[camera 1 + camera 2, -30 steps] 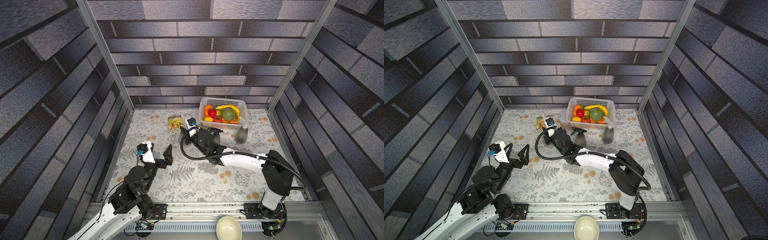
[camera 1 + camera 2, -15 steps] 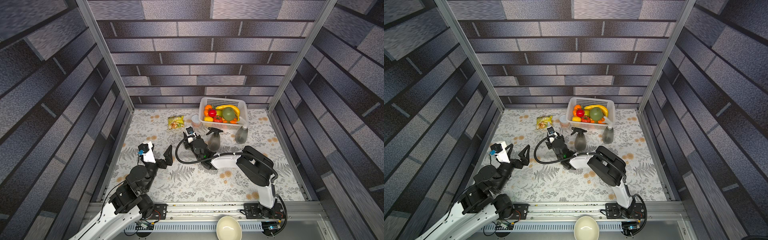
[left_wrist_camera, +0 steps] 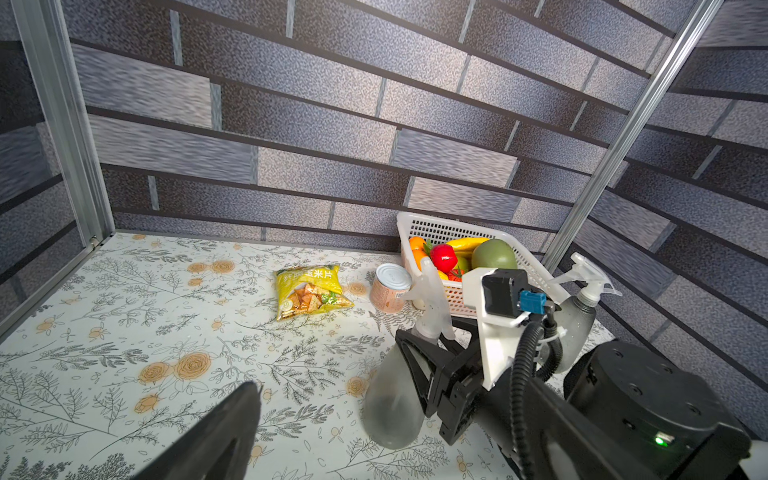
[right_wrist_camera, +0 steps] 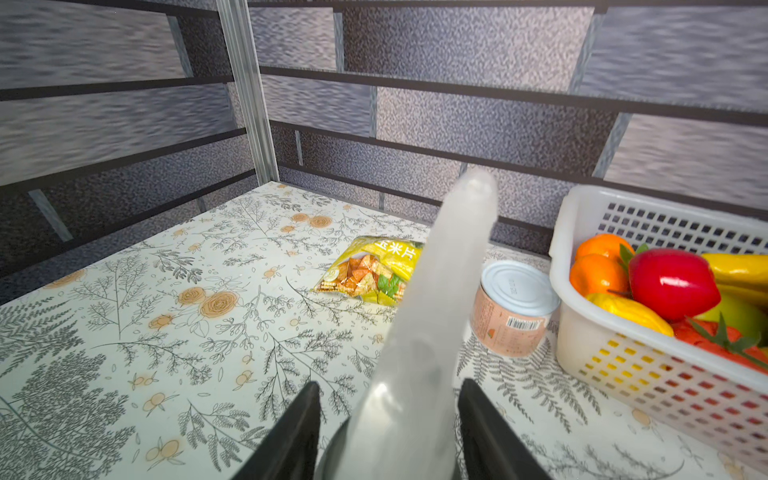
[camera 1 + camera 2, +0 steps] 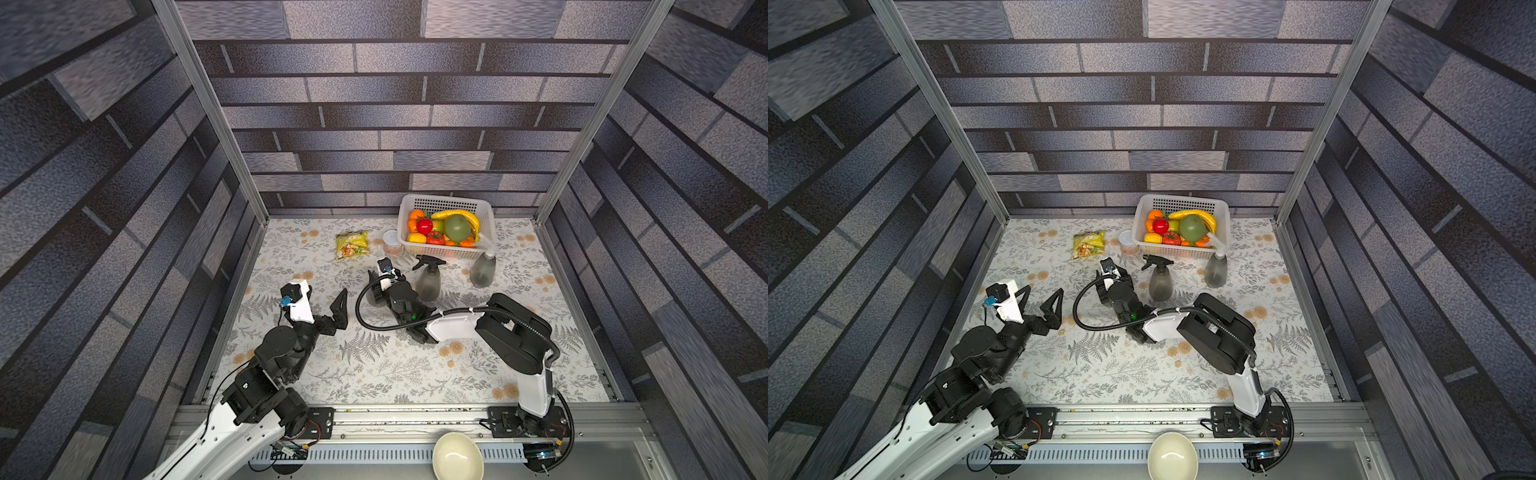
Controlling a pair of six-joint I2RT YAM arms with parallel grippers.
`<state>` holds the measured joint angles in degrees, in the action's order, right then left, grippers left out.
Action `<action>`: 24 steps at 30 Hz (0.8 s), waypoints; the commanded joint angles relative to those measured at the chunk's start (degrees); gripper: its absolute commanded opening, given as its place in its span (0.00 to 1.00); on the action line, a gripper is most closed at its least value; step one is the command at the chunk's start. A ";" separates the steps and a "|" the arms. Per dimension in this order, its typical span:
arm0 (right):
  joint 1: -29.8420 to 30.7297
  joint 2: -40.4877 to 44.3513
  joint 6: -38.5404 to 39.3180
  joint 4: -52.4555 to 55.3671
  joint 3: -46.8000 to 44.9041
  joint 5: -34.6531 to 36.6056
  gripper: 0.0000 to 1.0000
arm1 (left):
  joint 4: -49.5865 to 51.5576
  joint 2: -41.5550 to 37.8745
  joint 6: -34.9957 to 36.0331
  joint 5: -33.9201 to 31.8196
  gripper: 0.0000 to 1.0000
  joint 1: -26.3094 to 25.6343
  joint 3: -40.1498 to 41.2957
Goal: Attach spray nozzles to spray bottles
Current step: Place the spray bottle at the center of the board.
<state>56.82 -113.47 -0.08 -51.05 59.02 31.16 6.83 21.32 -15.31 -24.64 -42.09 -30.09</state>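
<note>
Three smoky-grey spray bottles stand upright, each with a nozzle on top. One (image 5: 429,286) carries a black spray nozzle (image 5: 428,262). Another (image 5: 482,272), by the basket, has a clear nozzle (image 5: 484,245). On the third bottle (image 3: 390,399) sits a clear nozzle (image 4: 440,291). My right gripper (image 4: 390,384) stands open round its neck, with a gap showing on each side. In both top views the right gripper (image 5: 374,286) largely hides this bottle. My left gripper (image 5: 326,301) hangs open and empty to the left of it; one of its fingers (image 3: 224,432) shows in the left wrist view.
A white basket (image 5: 446,251) of plastic fruit stands at the back wall. Left of it are a pinkish tin can (image 5: 391,243) and a yellow snack bag (image 5: 352,245). A cream bowl (image 5: 457,457) sits below the front rail. Brick-patterned walls close in three sides.
The right gripper has come a little toward the front, uncovering the black-nozzled bottle, and its jaws have opened off the bottle's neck. The left arm has stayed put.
</note>
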 commanded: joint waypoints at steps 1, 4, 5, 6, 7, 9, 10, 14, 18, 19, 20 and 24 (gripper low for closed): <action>-0.30 3.78 -1.65 1.51 -1.51 -0.59 0.60 | -1.09 0.22 -0.81 1.52 1.00 0.43 0.03; -0.28 5.62 -1.34 2.47 -2.35 -1.39 0.68 | -1.16 0.15 -0.90 1.71 1.00 0.49 0.03; -0.21 6.42 -1.31 2.50 -2.80 -1.74 0.71 | -1.20 0.21 -0.90 1.68 1.00 0.51 -0.06; -0.12 7.19 -1.17 2.53 -3.30 -1.95 0.72 | -1.13 0.38 -0.89 1.85 1.00 0.60 -0.23; -0.08 7.89 -1.14 2.89 -3.59 -2.22 0.73 | -1.12 0.55 -0.85 1.95 1.00 0.58 -0.37; 0.15 9.85 -1.02 4.02 -4.72 -3.01 0.77 | -1.05 1.08 -0.47 2.35 1.00 0.58 -0.97; 0.27 10.83 -0.91 4.12 -5.56 -3.39 0.79 | -0.98 1.33 -0.39 2.40 1.00 0.59 -1.23; 1.22 16.83 -0.32 5.54 -9.87 -3.47 0.91 | 0.26 1.92 0.48 2.58 1.00 0.61 -2.87; 4.03 25.82 1.06 7.10 -15.44 -1.61 1.00 | 4.30 2.23 2.54 1.90 1.00 0.53 -5.61; 4.86 28.53 1.78 8.49 -16.55 -0.92 1.00 | 5.63 2.23 2.94 1.23 1.00 0.47 -6.48; 5.50 31.97 2.35 10.72 -17.21 -0.90 1.00 | 7.18 2.16 3.34 0.31 1.00 0.43 -7.36; 6.10 46.26 0.01 27.30 -16.86 1.71 1.00 | 17.23 2.15 4.02 -3.91 1.00 -0.17 -12.63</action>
<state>62.76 -74.96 0.95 -34.81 41.60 29.17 15.81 23.53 -13.41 -24.67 -41.91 -38.74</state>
